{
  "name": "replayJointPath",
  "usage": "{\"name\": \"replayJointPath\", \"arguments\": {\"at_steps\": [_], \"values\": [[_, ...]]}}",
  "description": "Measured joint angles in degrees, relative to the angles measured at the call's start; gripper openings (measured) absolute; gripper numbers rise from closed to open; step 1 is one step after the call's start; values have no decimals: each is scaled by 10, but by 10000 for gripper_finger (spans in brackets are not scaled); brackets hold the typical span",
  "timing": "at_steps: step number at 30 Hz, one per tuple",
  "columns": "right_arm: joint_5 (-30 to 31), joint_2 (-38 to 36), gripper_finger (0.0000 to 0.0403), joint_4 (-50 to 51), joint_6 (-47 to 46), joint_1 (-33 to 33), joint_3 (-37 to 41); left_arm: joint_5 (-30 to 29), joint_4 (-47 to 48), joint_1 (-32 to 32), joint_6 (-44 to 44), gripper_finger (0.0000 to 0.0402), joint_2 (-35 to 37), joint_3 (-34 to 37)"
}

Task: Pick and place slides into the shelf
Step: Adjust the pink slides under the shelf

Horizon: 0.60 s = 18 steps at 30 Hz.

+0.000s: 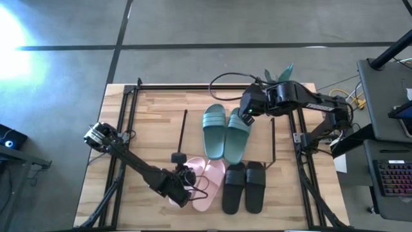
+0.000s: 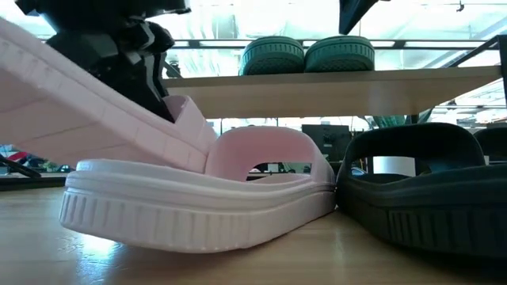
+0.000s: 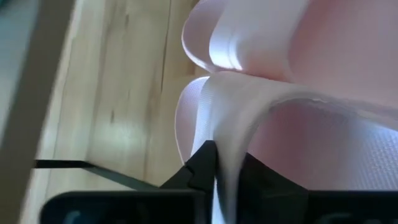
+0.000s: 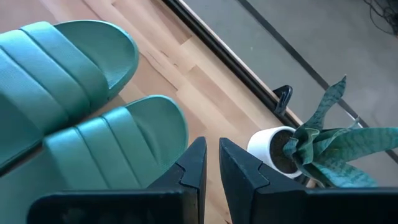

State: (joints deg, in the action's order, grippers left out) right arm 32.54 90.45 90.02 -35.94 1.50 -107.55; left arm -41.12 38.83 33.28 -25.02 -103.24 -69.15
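left tool pinching pink slide strap

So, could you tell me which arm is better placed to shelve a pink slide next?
Left: its fingers already pinch a pink slide, while the right gripper hovers empty by the teal slides.

high view is straight overhead, whole table in frame. low view sits right at tabletop level, practically against the pink slides, looking under the shelf. left wrist cam is jammed up close on that same pink pair, right wrist cam looks down at the teal slides and a potted plant, both also visible from overhead
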Motion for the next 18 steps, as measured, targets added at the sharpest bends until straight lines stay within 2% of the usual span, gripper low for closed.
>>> {"name": "replayJointPath", "arguments": {"at_steps": [12, 18], "values": [[-16, -21, 36, 0, -32, -1, 0, 64, -27, -3, -13, 154, 2, 5], [-16, -31, 36, 0, -29, -1, 0, 67, -21, 4, 27, 189, 41, -11]]}}
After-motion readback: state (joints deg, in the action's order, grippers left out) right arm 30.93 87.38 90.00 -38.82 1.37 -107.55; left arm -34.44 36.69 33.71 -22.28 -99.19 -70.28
